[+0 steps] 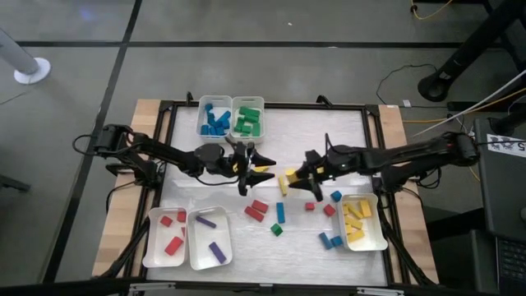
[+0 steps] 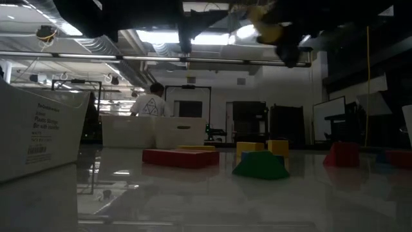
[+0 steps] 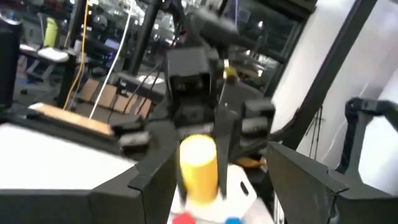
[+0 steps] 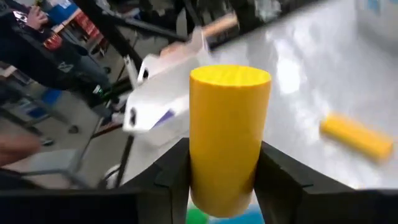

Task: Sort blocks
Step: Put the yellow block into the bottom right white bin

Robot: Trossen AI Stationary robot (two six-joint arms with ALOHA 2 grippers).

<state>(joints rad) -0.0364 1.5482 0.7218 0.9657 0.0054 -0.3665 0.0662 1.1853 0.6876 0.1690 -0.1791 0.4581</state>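
Yellow fills the right wrist view: a yellow cylinder block (image 4: 229, 140) stands upright between the right gripper (image 1: 300, 173)'s two dark fingers (image 4: 173, 174), which pinch its sides. From above, this gripper hangs over the middle of the white table (image 1: 329, 131), close to a yellow bar (image 1: 283, 184) lying flat beside it. The left gripper (image 1: 261, 164) faces it from the other side, just short of the twin trays of blue and green blocks (image 1: 231, 117) at the table's far edge; its fingers (image 3: 143, 180) are spread wide, and the same yellow cylinder (image 3: 199, 169) shows between them, beyond their tips. Loose red, blue and green blocks (image 1: 277, 212) lie scattered on the table nearer the front, between the red and purple trays (image 1: 187, 238) and the tray of yellow blocks (image 1: 362, 222).
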